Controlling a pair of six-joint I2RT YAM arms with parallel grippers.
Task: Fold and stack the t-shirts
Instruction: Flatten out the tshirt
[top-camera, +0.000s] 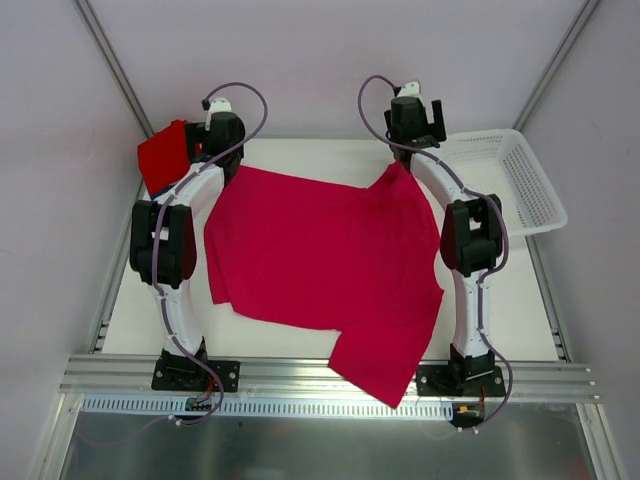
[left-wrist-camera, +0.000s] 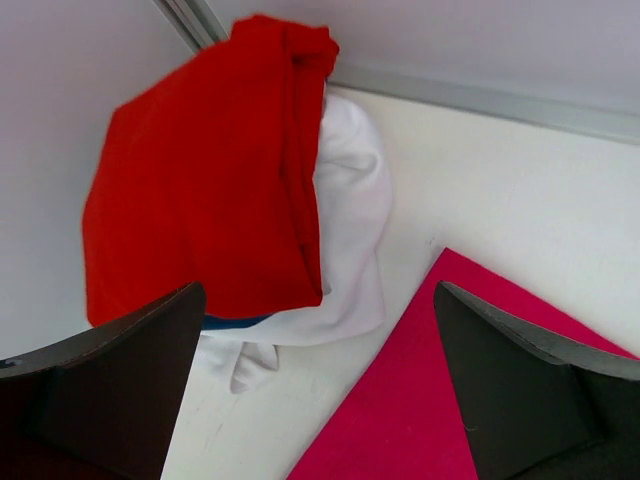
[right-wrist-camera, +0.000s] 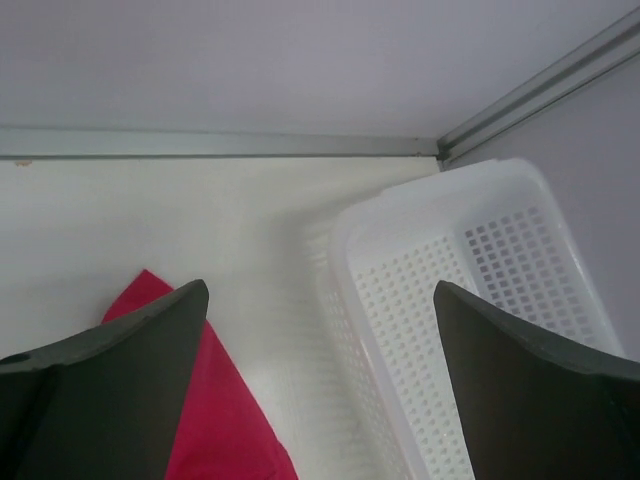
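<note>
Both wide open and empty, left gripper and right gripper, near soft, rumpled crimson-pink t-shirt.

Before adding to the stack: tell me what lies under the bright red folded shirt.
Under the bright red shirt, a white shirt sticks out at one side, with a thin blue edge showing between them. The red cloth covers the rest, so anything further is hidden.

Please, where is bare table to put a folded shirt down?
Bare white table lies near-left, between the spread crimson-pink cloth t-shirt and the front rail, and near-right, on the near side of the white plastic mesh basket. The far-left corner is crowded by the folded red, white and blue shirt stack.
</note>
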